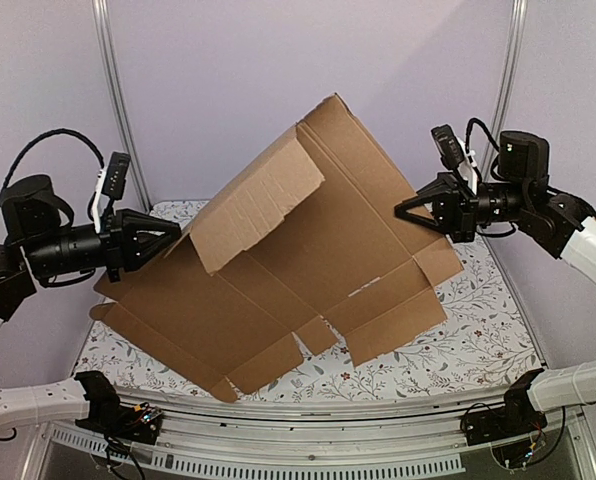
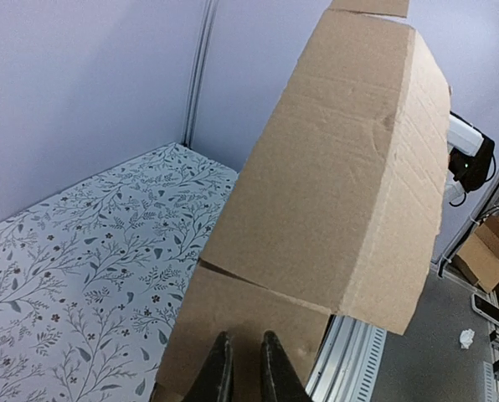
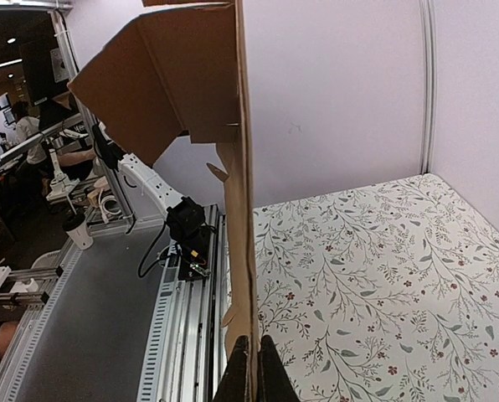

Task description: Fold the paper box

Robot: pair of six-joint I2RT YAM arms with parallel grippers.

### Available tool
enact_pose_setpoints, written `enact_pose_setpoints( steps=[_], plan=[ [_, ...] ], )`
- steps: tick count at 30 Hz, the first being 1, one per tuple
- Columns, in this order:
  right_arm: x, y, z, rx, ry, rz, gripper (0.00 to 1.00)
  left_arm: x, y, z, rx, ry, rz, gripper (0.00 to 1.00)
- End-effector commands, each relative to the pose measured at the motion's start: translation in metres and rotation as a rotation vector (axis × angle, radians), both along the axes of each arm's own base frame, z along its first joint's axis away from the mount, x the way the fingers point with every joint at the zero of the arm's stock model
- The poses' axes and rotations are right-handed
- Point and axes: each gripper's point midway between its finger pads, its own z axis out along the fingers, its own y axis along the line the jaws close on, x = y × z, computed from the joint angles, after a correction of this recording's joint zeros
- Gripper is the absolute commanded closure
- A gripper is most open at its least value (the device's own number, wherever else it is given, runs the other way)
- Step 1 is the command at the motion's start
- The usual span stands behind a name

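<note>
The paper box (image 1: 308,240) is a brown die-cut cardboard sheet held tilted, with its near-left edge low by the table and its far-right corner high. One flap (image 1: 263,200) stands folded up on the left. My right gripper (image 1: 406,212) is shut on the sheet's right edge. The right wrist view shows the sheet edge-on (image 3: 243,209), pinched in that gripper (image 3: 249,373). My left gripper (image 1: 173,238) is at the sheet's left edge. In the left wrist view this gripper (image 2: 245,360) has its fingers nearly together and lies against a cardboard panel (image 2: 342,193). Cardboard shows between its fingers.
The table (image 1: 478,340) has a floral cloth. An aluminium rail (image 1: 358,415) runs along its near edge, with the arm bases (image 1: 108,400) at both ends. Purple walls and metal posts (image 1: 113,90) close the back and sides.
</note>
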Motion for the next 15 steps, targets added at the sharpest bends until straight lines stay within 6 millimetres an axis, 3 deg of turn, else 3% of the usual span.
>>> enact_pose_setpoints(
  steps=[1, 15],
  plan=[
    [0.007, 0.001, 0.023, 0.068, -0.021, -0.043, 1.00, -0.002, -0.008, 0.000, -0.002, 0.016, -0.048, 0.87],
    [0.008, 0.005, 0.032, 0.098, 0.011, -0.028, 1.00, 0.014, -0.021, -0.015, 0.017, 0.051, -0.046, 0.89]
  ],
)
